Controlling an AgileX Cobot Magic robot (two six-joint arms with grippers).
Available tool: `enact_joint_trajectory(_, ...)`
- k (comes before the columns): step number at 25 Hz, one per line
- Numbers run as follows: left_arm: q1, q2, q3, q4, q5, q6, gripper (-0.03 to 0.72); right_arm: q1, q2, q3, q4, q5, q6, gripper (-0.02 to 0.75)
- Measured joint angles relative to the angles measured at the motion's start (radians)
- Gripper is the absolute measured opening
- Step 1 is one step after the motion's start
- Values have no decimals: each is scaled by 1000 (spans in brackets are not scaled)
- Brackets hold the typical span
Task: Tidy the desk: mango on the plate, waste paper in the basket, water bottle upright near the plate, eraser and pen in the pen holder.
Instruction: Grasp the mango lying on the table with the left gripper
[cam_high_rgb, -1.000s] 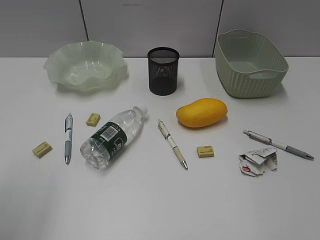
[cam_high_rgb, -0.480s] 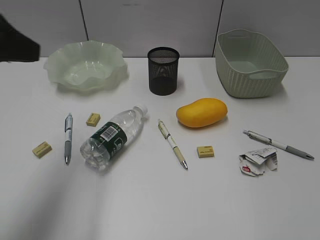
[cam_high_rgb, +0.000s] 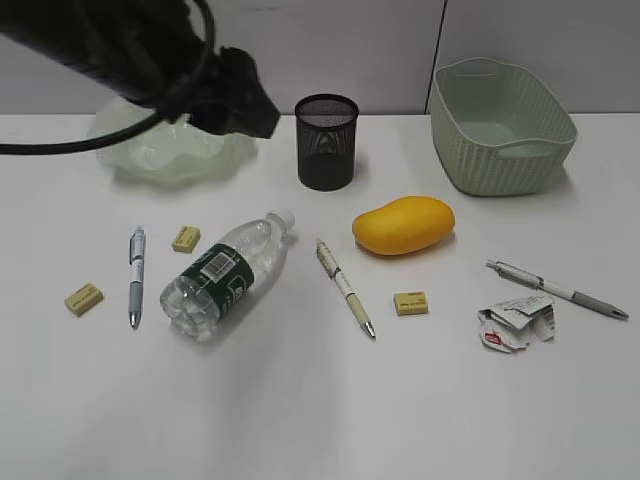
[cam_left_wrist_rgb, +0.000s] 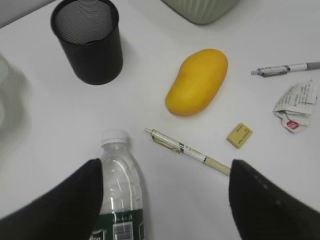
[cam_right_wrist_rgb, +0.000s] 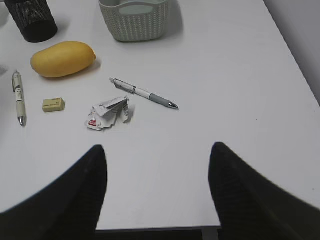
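The mango (cam_high_rgb: 403, 225) lies mid-desk, also in the left wrist view (cam_left_wrist_rgb: 197, 81) and right wrist view (cam_right_wrist_rgb: 62, 58). The water bottle (cam_high_rgb: 228, 272) lies on its side. The plate (cam_high_rgb: 150, 160) is at the back left, partly hidden by my left arm. The pen holder (cam_high_rgb: 327, 142) and basket (cam_high_rgb: 500, 125) stand at the back. The waste paper (cam_high_rgb: 515, 322) lies at the right. Three erasers (cam_high_rgb: 186, 238) and three pens (cam_high_rgb: 345, 286) lie scattered. My left gripper (cam_left_wrist_rgb: 165, 170) is open and empty above the bottle's neck (cam_left_wrist_rgb: 120, 170). My right gripper (cam_right_wrist_rgb: 157, 155) is open and empty near the desk's front edge.
My left arm (cam_high_rgb: 150, 60) reaches in high over the back left. A grey wall runs behind the desk. The desk's right edge (cam_right_wrist_rgb: 295, 55) shows in the right wrist view. My right gripper does not show in the exterior view.
My left arm has come in from the upper left and moved right over the plate toward the pen holder. Nothing on the desk has moved.
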Motion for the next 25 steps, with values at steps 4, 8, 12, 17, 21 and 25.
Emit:
enact_joint_trajectory(4, -28, 168, -176, 7, 100, 65, 630, 0, 0, 0, 0, 0, 0, 510)
enact_joint_trajectory(8, -55, 341, -368, 16, 199, 120, 644, 0, 0, 0, 0, 0, 0, 510)
enact_joint_trajectory(12, -83, 482, -526, 23, 280, 171, 651, 0, 0, 0, 0, 0, 0, 510)
enact_joint_trajectory(17, -100, 612, -641, 23, 299, 184, 671, 0, 0, 0, 0, 0, 0, 510)
enact_joint_trajectory(21, -105, 679, -670, 23, 268, 226, 672, 0, 0, 0, 0, 0, 0, 510)
enact_joint_trajectory(25, -105, 726, -676, 4, 223, 281, 673, 0, 0, 0, 0, 0, 0, 510)
